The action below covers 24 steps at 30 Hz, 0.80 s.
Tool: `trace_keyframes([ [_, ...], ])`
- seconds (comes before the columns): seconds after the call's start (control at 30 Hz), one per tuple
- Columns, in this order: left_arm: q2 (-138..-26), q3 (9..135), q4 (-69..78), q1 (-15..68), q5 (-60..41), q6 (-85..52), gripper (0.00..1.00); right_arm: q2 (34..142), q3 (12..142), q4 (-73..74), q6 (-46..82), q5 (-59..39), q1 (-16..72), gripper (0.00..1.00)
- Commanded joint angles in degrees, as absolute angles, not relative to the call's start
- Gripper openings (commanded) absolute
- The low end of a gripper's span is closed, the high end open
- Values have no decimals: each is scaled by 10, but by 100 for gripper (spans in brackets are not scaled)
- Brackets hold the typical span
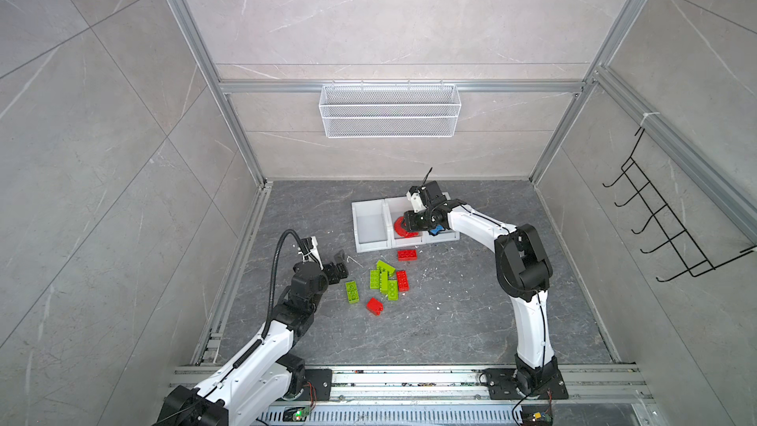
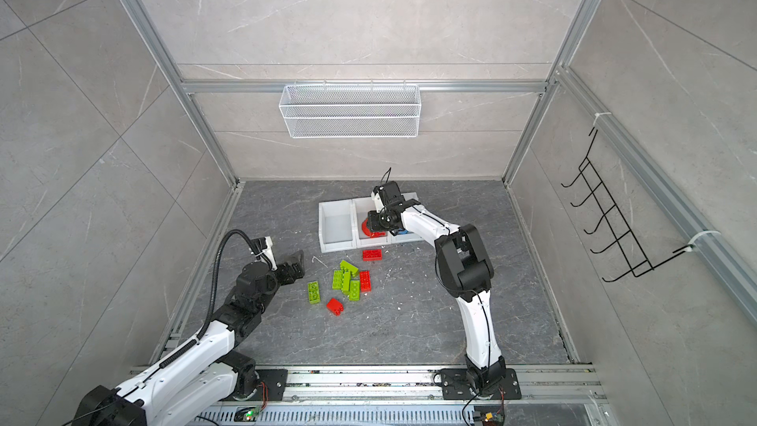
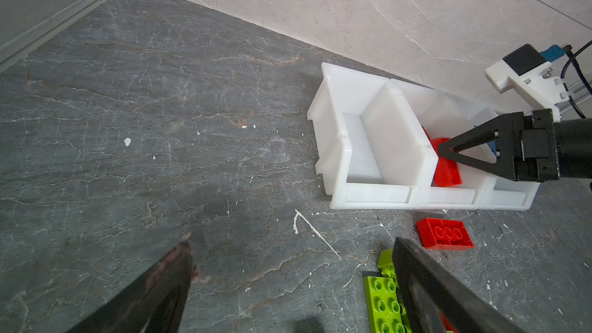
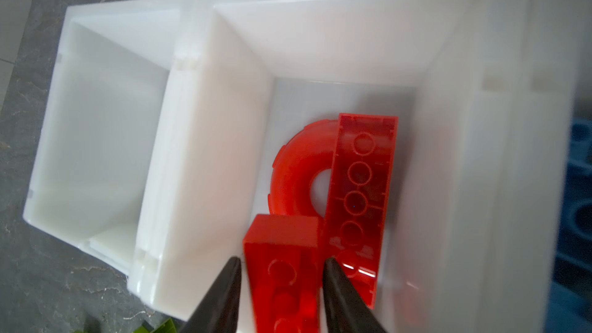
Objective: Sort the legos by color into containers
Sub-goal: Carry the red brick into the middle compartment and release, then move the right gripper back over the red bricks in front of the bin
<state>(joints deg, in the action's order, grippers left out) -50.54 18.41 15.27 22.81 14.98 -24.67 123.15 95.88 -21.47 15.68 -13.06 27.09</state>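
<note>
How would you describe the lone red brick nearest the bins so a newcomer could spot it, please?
Find the row of three white bins at the back of the grey floor. Just before the middle bin's low front lies a flat red brick, studs down. The other two loose red bricks lie nearer the robot, by the green bricks.

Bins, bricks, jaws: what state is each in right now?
Left bin: empty.
Middle bin: holds a red arch and a long red brick.
Right bin: holds a blue brick.
Loose bricks: lying unsorted on the table.
Left jaws: wide open, empty.
Right jaws: slightly parted around a small red brick, over the middle bin.
</note>
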Motion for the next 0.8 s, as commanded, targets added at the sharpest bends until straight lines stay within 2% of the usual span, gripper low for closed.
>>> trace_keyframes([
  [0.0,-509,202,171,224,157,-238,99,1162,927,-207,168,-121,275,46],
  [0.13,-504,203,168,224,148,-241,99,1059,815,-143,218,-97,303,47],
  [0.27,-493,197,170,224,151,-240,99,941,643,-49,288,27,368,48],
  [0.37,-494,199,166,224,158,-241,99,907,569,-34,320,78,407,49],
  [0.5,-496,200,169,223,140,-248,99,915,542,-8,309,87,415,53],
  [0.63,-507,200,171,223,155,-240,99,953,596,-77,287,76,415,62],
  [0.77,-509,201,170,223,151,-241,99,982,616,-88,309,90,415,70],
])
